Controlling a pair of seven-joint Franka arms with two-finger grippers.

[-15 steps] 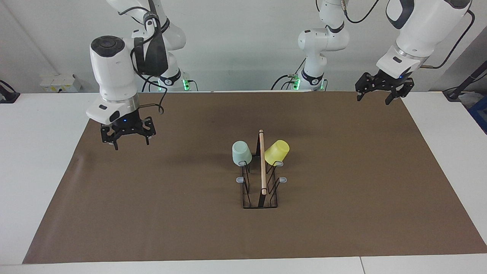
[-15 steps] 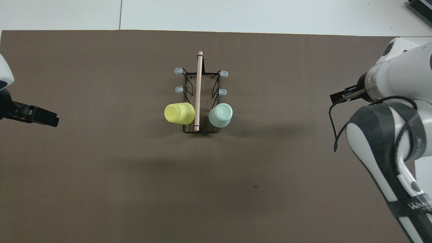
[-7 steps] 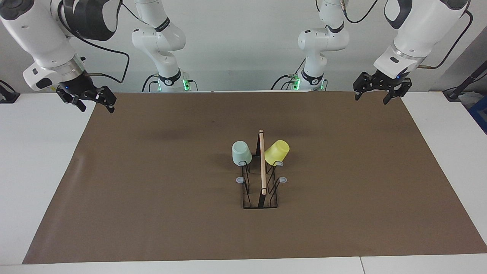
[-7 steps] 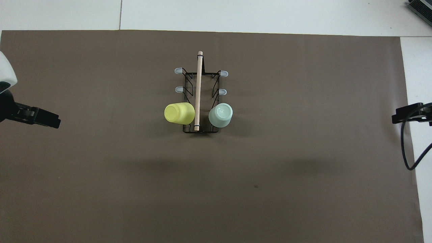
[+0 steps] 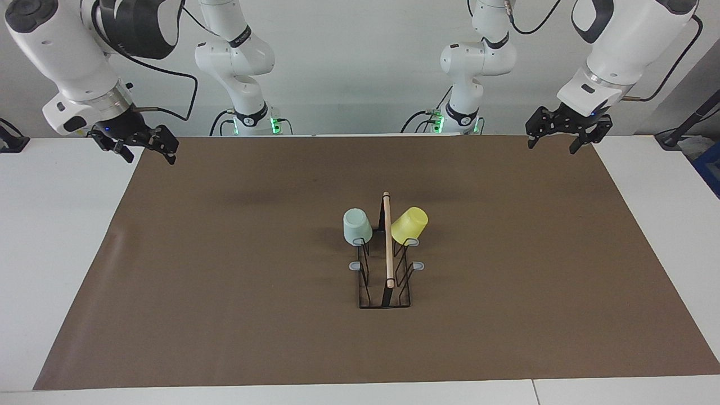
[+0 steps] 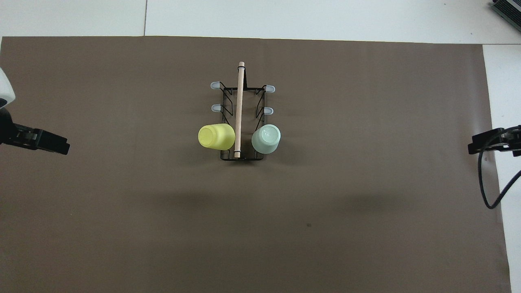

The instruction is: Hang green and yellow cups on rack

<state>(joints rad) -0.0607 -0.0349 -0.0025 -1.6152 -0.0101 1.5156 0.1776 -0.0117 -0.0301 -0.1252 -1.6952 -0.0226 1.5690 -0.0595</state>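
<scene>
The black wire rack (image 5: pixel 365 289) (image 6: pixel 226 97) with its wooden rod (image 5: pixel 387 242) (image 6: pixel 239 106) stands mid-mat. The pale green cup (image 5: pixel 356 226) (image 6: pixel 266 139) hangs upside down on the prong nearest the robots on the right arm's side. On the matching prong on the left arm's side, the yellow cup (image 5: pixel 409 225) (image 6: pixel 215 136) hangs tilted. My right gripper (image 5: pixel 149 156) (image 6: pixel 484 143) hovers open and empty over the mat's side edge at its end. My left gripper (image 5: pixel 551 147) (image 6: pixel 49 143) is open and empty over the opposite side of the mat.
A brown mat (image 5: pixel 225 281) (image 6: pixel 122 224) covers most of the white table (image 5: pixel 56 225). Bare grey-tipped prongs (image 5: pixel 355 265) (image 6: pixel 215 108) stick out on both sides of the rack, farther from the robots than the cups. A black cable (image 6: pixel 488 191) loops from the right wrist.
The right arm swung up and away from over the mat to its side edge, then settled. The left gripper barely shifted. Cups and rack stayed put.
</scene>
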